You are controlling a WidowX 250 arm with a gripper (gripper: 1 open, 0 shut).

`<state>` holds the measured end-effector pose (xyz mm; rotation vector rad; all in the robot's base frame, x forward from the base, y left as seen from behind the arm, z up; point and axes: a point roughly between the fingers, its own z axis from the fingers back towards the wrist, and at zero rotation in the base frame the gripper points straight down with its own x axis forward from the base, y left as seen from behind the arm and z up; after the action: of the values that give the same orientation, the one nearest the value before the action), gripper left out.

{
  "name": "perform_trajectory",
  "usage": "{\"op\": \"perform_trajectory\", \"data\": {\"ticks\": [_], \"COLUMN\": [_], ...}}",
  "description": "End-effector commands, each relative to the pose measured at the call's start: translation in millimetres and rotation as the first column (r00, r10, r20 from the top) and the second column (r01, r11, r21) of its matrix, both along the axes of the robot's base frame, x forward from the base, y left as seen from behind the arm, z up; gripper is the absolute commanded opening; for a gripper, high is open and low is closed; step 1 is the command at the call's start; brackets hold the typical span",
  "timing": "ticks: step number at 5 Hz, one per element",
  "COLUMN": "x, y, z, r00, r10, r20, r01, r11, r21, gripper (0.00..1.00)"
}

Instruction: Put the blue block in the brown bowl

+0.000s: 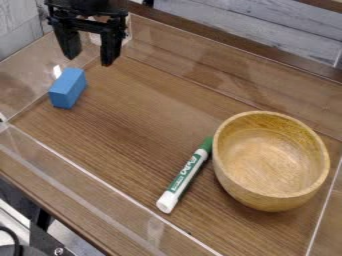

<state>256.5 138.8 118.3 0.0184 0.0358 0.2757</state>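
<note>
The end effector (pixel 88 48) hangs open just above the blue block (pixel 67 87), brown bowl (pixel 271 160) at four o'clock across bare tabletop (pixel 160 115).

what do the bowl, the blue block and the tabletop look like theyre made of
Bowl: light-brown wood, smooth, with visible grain and a thick rim. Blue block: plain matte blue with no shine; maybe foam, painted wood or plastic, hard to tell. Tabletop: dark wood or wood-look laminate, with streaky grain and a soft sheen.
</note>
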Motion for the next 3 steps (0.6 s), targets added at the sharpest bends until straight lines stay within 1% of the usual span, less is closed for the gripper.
{"op": "perform_trajectory", "data": {"ticks": [1,2,3], "x": [3.0,3.1,3.5], "y": [7,10,17], "z": [11.4,4.7,-3.0], "r00": [0.999,0.999,0.998], "r10": [0.013,0.023,0.045], "r20": [0.050,0.043,0.044], "r01": [-0.015,-0.024,-0.046], "r11": [0.999,0.999,0.998], "r21": [0.032,0.032,0.029], "gripper": [1.00,1.00,1.00]}}
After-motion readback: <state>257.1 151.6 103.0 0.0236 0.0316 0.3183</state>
